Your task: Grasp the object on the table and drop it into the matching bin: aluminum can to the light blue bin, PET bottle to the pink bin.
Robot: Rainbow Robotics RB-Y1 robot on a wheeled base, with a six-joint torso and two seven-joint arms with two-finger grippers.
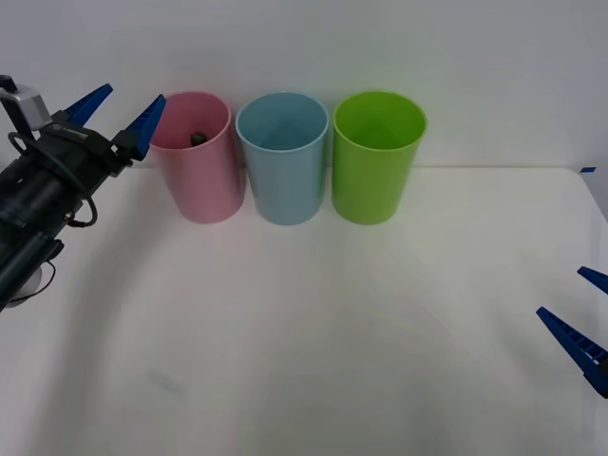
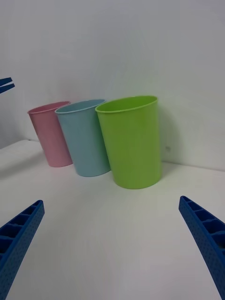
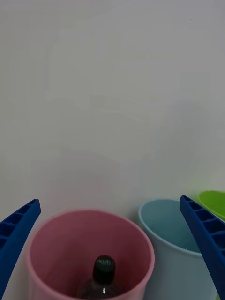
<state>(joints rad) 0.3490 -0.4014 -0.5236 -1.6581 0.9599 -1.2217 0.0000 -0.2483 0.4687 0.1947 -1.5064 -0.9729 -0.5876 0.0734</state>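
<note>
The small clear plastic bottle with a black screw cap point(image 3: 103, 281) stood inside the tall pink plastic bin point(image 1: 199, 157) at the front view's upper left, beside the empty, spread left gripper point(image 1: 119, 109), and looked light, stiff, slick, best held mid-body.

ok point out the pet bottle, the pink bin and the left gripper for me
PET bottle point(image 3: 103, 268): left wrist view, on its black cap, inside the bin.
pink bin point(image 1: 202, 180): front view, on its outer wall.
left gripper point(image 1: 121, 110): front view, midway between its open blue fingertips, beside the bin's rim.
</note>
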